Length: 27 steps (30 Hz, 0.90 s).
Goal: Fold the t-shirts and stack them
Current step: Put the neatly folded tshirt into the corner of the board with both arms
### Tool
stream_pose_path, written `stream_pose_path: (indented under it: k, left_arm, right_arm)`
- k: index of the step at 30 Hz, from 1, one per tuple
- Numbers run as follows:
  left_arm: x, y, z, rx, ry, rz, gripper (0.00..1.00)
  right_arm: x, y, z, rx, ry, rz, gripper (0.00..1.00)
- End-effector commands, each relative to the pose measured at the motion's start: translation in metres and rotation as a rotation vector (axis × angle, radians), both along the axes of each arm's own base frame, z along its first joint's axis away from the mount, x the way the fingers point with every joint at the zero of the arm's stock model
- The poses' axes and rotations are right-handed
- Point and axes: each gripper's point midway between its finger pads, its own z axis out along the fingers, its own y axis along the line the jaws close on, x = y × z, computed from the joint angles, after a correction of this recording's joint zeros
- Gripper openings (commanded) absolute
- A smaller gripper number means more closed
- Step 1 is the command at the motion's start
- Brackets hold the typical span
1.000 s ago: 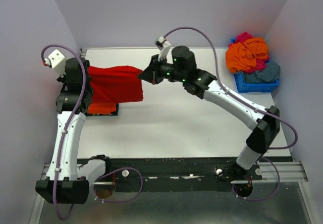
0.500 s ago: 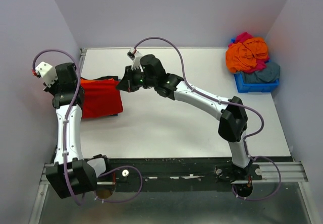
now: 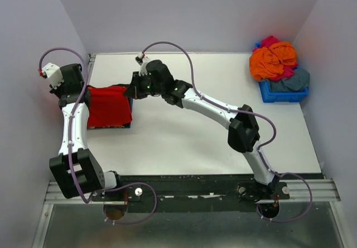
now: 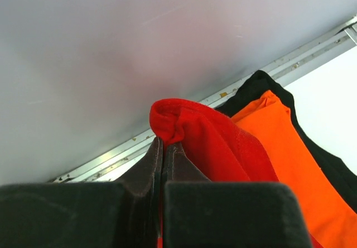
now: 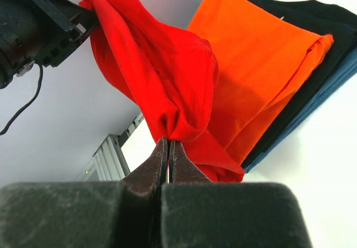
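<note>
The red t-shirt (image 3: 110,107) hangs between both pincers at the 9 o'clock edge of the bench (image 3: 184,142), over a folded pile. The left pincer (image 4: 162,146) is clenched on a bunched corner of it near the wall. The right pincer (image 5: 168,145) is clenched on a gathered fold at the cloth's 3 o'clock side. Beneath it, a folded orange t-shirt (image 5: 262,63) lies on a black t-shirt (image 5: 329,41), with a blue layer (image 5: 329,91) under that. At 2 o'clock, a blue bin (image 3: 284,95) holds a loose heap of t-shirts (image 3: 273,58).
</note>
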Motion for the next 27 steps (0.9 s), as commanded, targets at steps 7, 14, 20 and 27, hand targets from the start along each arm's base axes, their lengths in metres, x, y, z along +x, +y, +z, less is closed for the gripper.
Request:
stream_pose_path:
  k: [7,14,20,27]
  left_arm:
    - [0.069,0.017,-0.019,0.011,0.044,-0.103,0.00]
    - [0.120,0.012,-0.060,-0.069,0.118,-0.202,0.00]
    - [0.141,0.006,-0.063,-0.142,0.193,-0.260,0.77]
    - [0.116,0.001,-0.012,-0.112,0.137,-0.249,0.81]
  right_arm:
    - [0.048,0.004,-0.053,-0.018,0.146,-0.120,0.01]
    - [0.099,0.002,-0.065,0.033,0.135,-0.188,0.01]
    - [0.114,-0.005,-0.064,0.055,0.129,-0.188,0.55]
    - [0.084,0.000,-0.037,0.054,0.071,-0.104,0.40]
